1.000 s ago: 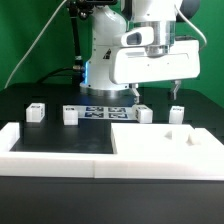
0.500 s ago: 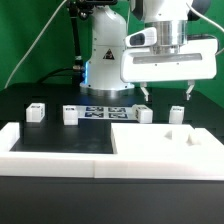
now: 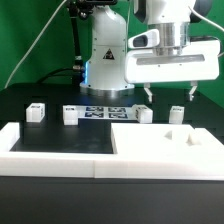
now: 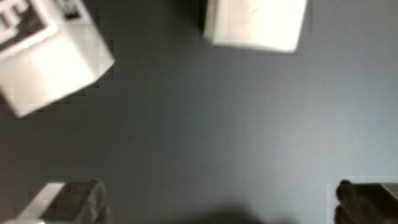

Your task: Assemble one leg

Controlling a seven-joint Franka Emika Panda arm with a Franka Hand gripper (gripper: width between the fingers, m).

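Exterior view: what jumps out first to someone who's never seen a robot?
The big white arm at the back, its open fingers hanging empty above the black table. On it, small white legs stand in a row, with a large white tray-like part at the front.

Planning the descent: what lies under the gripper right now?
Bare black table under the open gripper; one leg and another leg lie farther off. Table beneath the fingertips themselves is visible.
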